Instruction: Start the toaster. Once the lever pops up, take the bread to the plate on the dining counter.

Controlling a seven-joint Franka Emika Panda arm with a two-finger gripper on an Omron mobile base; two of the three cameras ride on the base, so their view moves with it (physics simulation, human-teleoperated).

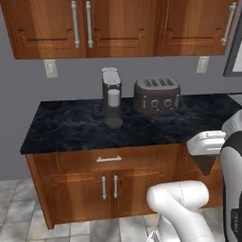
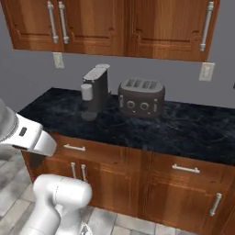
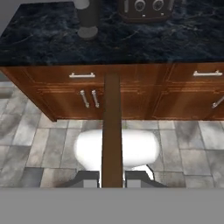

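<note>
The toaster (image 1: 157, 94) sits at upper centre of the left base view, at the back of the black counter (image 1: 75, 125), knobs facing the robot, so its front is open to a forward reach. Just left of it stands the coffee machine (image 1: 112, 97), near but apart, probably leaving room to reach the lever. The lever itself is too small to make out, and no bread can be made out in the slots.

The arm is folded back low at the lower right of that view, well short of the counter. In the hand view the gripper (image 3: 112, 178) rises at bottom centre, looking across floor tiles toward the cabinets (image 3: 87, 98); its tips stand apart.
</note>
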